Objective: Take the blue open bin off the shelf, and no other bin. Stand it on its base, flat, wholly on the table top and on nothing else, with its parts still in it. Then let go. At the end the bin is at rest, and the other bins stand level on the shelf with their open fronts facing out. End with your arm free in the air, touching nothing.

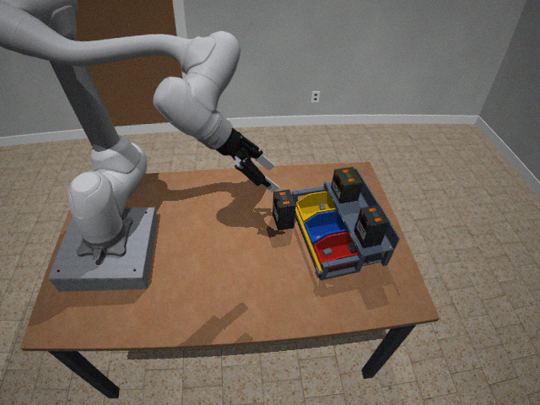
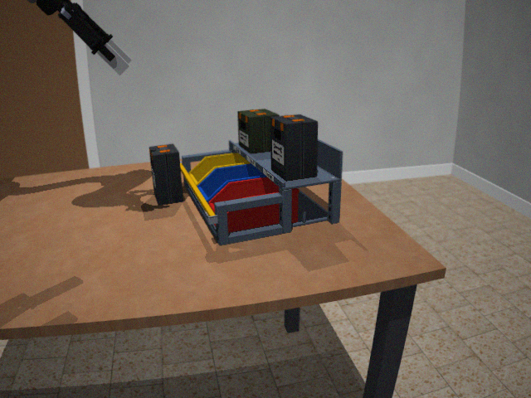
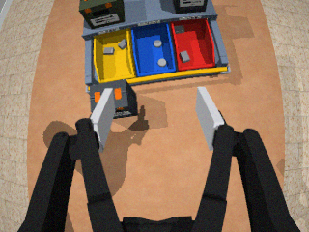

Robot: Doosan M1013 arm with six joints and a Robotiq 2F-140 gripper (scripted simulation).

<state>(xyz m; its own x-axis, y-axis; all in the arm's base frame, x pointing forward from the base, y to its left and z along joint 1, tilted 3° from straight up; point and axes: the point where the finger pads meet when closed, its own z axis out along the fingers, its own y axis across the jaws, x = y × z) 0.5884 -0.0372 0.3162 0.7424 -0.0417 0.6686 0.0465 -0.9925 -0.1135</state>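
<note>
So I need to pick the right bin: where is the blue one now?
In the top view the blue bin sits in the shelf, middle slot, between the yellow bin and the red bin.

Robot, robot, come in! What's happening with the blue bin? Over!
Gripper open, empty, high above the table. Blue bin on the shelf, between yellow bin and red bin, parts inside. Dark box stands by the shelf's yellow end.

Desk (image 1: 209, 278) carrying three items | grey shelf rack (image 1: 390, 239) sitting toward right side | dark box (image 1: 284, 211) standing just beside rack | arm's base plate (image 1: 65, 272) resting at left end
</note>
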